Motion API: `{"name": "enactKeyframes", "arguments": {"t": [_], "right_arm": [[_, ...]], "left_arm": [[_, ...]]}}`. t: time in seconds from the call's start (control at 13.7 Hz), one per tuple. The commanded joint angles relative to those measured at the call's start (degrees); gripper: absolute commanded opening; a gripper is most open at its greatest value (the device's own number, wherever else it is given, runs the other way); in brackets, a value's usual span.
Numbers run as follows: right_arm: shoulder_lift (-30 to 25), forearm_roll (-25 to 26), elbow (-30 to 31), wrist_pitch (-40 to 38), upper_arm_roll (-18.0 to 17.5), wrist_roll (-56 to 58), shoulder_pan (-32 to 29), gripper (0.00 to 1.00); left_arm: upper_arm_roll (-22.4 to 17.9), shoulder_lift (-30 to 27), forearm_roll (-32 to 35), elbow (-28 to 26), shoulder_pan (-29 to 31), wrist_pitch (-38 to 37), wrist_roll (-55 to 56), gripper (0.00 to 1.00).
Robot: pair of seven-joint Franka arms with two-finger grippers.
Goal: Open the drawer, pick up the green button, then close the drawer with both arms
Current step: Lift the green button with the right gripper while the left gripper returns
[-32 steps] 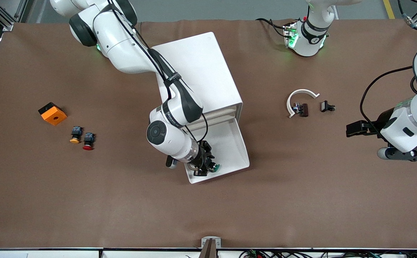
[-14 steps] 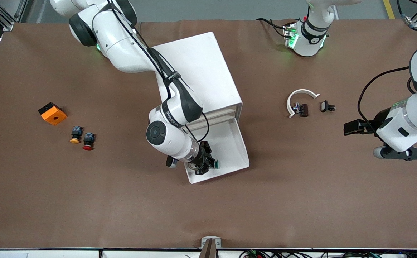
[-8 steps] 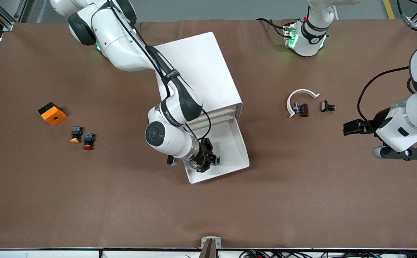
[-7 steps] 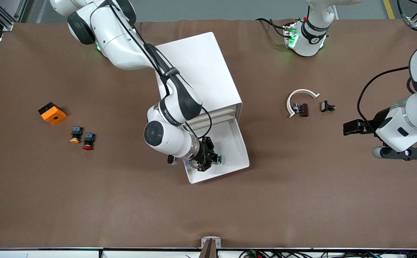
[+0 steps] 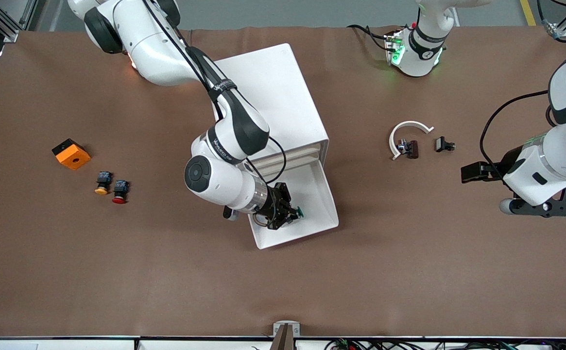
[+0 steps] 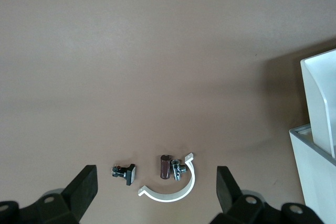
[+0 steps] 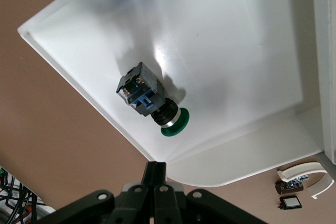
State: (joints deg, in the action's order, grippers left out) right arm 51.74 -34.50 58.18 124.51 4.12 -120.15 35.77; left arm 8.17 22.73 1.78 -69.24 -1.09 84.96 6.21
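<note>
The bottom drawer (image 5: pixel 317 193) of the white cabinet (image 5: pixel 273 97) stands pulled out toward the front camera. On the drawer floor (image 7: pixel 236 51) the green-capped button (image 7: pixel 152 102) lies on its side, and its cap (image 5: pixel 300 212) also shows in the front view. My right gripper (image 5: pixel 283 218) hovers over the drawer's corner at the right arm's end; its fingers (image 7: pixel 156 174) are pressed together with nothing between them. My left gripper (image 5: pixel 540 208) waits open over the table at the left arm's end, fingers (image 6: pixel 84 192) wide apart.
An orange block (image 5: pixel 71 154), a yellow-capped button (image 5: pixel 102 183) and a red-capped button (image 5: pixel 119 191) lie toward the right arm's end. A white curved clip (image 5: pixel 406 136) and small dark parts (image 5: pixel 444 144) lie between the cabinet and the left arm.
The right gripper closed fully and shifted slightly toward the cabinet over the drawer; the green button slid the same way. The left arm drifted a little toward the table's middle.
</note>
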Motion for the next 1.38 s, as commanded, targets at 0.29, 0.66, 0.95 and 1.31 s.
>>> {"name": "enactKeyframes", "arguments": {"t": [0.29,0.66,0.95,1.31], "right_arm": [[-0.6,0.3,0.5,-6.9,1.4,21.0,-0.1,0.95],[-0.1,2.1,0.7,-7.1,2.7,26.7,0.7,1.00],[0.6,2.3,0.6,-4.7,5.3,26.3,1.3,1.00],[1.9,2.3,0.5,0.5,5.7,21.4,2.4,1.00]], "left_arm": [[0.4,-0.6,0.8,-0.5,0.0,-0.6,0.9,1.00],[0.3,-0.7,0.8,-0.5,0.5,-0.6,0.8,1.00],[0.3,-0.8,0.8,-0.5,0.5,-0.6,0.8,1.00],[0.1,-0.4,0.8,-0.5,0.8,0.1,0.7,1.00]]}}
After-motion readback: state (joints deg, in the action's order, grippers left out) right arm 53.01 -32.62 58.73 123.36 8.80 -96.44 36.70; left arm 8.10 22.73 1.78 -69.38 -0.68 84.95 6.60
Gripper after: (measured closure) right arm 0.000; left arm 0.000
